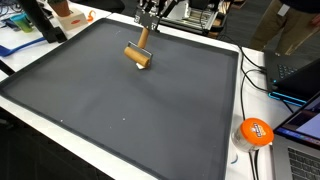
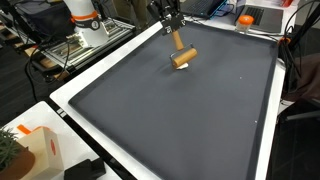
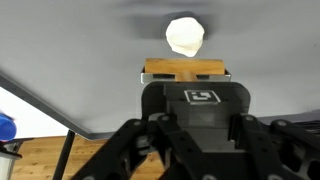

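Note:
A wooden dough roller hangs head down over the far part of the dark grey mat point(image 1: 120, 110); its light brown head point(image 1: 138, 57) point(image 2: 183, 58) is close over the mat, and whether it touches I cannot tell. My gripper point(image 1: 148, 27) point(image 2: 170, 25) is shut on the top of the roller's handle point(image 2: 177, 41). In the wrist view the black gripper body fills the lower half. A strip of the wooden roller point(image 3: 185, 68) shows just above the body, with a pale rounded blur point(image 3: 185, 35) beyond it.
The mat lies on a white table point(image 1: 232, 150). An orange and white round object point(image 1: 255, 132) sits on the table by cables and laptops point(image 1: 300, 70). The robot's white and orange base point(image 2: 85, 20) stands at the far edge. A white box point(image 2: 40, 150) is at a near corner.

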Controlling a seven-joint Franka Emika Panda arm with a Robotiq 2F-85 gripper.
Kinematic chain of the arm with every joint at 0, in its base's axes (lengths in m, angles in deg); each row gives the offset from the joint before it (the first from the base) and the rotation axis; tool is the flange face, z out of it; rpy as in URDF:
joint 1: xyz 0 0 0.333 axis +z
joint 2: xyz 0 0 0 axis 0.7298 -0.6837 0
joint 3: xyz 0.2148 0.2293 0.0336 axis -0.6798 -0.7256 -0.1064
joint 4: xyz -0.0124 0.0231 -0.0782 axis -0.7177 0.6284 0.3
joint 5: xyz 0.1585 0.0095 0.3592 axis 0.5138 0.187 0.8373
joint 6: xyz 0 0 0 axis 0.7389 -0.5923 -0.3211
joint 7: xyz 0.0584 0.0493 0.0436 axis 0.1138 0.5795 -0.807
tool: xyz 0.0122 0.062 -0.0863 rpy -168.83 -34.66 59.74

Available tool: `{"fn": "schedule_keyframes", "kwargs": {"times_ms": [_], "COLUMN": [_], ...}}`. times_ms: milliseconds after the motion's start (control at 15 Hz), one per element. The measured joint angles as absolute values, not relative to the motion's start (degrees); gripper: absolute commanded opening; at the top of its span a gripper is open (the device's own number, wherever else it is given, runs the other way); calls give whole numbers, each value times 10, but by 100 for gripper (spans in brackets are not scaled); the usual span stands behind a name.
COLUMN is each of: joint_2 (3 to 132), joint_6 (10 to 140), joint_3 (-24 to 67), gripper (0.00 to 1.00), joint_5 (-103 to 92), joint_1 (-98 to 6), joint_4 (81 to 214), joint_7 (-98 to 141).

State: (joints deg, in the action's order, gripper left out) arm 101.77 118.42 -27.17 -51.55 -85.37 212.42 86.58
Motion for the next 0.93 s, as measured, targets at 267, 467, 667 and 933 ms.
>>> {"fn": "schedule_keyframes", "kwargs": {"times_ms": [267, 467, 667, 933], "joint_2": [1017, 1016, 1002, 970], "joint_6": [1191, 1195, 1187, 1157], "joint_3": [-285, -288, -285, -284], "gripper": [22, 22, 22, 22], "joint_5": [-515, -515, -515, -512], "joint_1": [-872, -876, -873, -868], "joint_4": [2124, 2123, 2113, 2090], "joint_7": [866, 866, 855, 831]}}
